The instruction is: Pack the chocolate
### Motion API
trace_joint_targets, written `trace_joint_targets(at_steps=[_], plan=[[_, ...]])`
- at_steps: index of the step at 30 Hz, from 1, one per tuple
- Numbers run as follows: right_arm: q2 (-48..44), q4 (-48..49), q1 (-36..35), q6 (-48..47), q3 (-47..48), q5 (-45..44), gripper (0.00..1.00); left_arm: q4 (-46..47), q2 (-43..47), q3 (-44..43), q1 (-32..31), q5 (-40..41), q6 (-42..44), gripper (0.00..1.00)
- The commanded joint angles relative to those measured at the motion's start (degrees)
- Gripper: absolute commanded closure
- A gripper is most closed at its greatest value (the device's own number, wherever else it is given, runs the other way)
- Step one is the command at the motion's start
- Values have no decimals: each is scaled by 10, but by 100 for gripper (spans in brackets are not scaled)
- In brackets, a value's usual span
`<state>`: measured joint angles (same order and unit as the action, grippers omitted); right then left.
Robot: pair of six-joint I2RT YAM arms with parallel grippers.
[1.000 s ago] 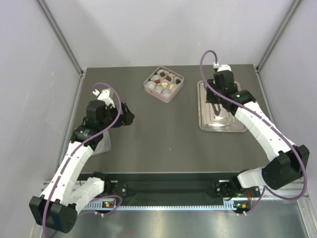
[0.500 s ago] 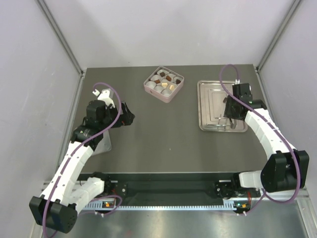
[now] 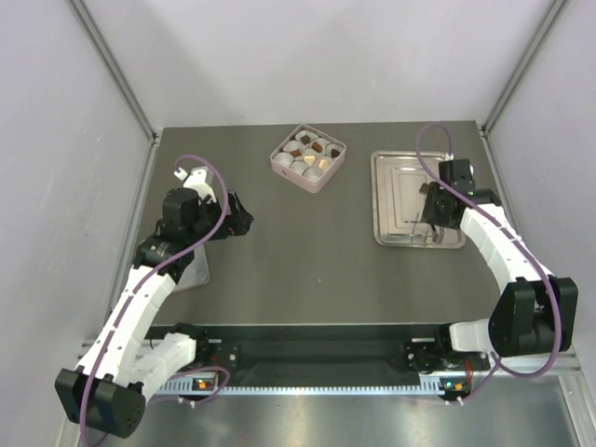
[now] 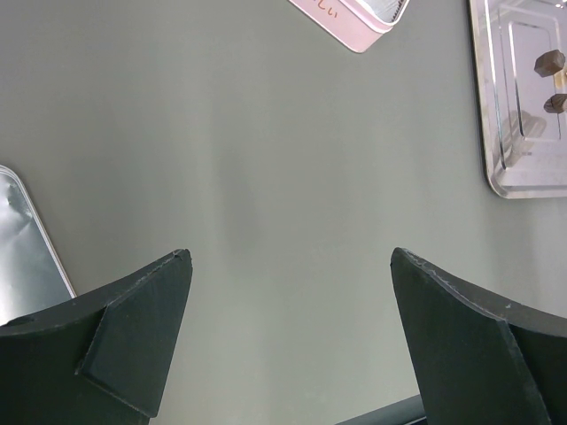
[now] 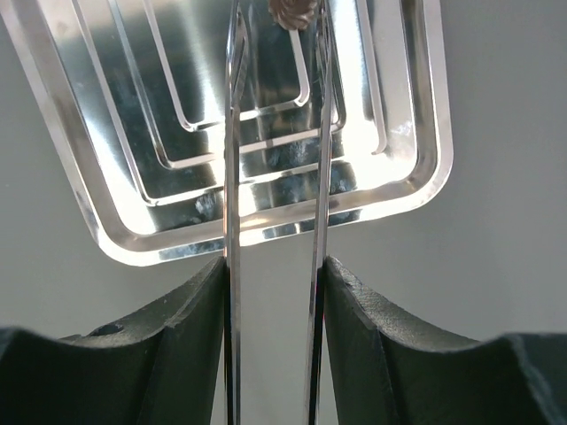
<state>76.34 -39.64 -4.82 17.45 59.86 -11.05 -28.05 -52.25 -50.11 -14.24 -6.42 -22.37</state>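
The pink square box (image 3: 307, 156) at the back middle holds several chocolates in white paper cups. Two dark brown chocolates (image 4: 549, 62) lie on the silver tray (image 3: 391, 228) at the right. My right gripper (image 3: 433, 209) is over the tray, holding metal tweezers (image 5: 232, 177). The tweezer blades stand apart, with a ridged brown chocolate (image 5: 292, 11) between their tips at the frame's top edge; I cannot tell if it is pinched. My left gripper (image 3: 237, 216) is open and empty above bare table at the left (image 4: 291, 257).
A flat silver lid (image 3: 194, 270) lies at the left under my left arm and shows in the left wrist view (image 4: 27, 252). Grey walls and frame posts close in the table on three sides.
My right gripper with the tweezers has moved from the tray's middle to its right side, then shifted only slightly. The left arm has not moved.
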Motion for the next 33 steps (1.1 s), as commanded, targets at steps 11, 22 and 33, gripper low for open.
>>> trace_joint_targets(at_steps=[11, 22, 33], plan=[[22, 54, 24, 17, -19, 18, 55, 28, 5, -1, -1, -1, 2, 1], [40, 81, 36, 21, -30, 27, 55, 28, 4, -1, -1, 2, 2, 1], [51, 96, 38, 21, -34, 36, 56, 27, 2, -2, -1, 3, 2, 1]])
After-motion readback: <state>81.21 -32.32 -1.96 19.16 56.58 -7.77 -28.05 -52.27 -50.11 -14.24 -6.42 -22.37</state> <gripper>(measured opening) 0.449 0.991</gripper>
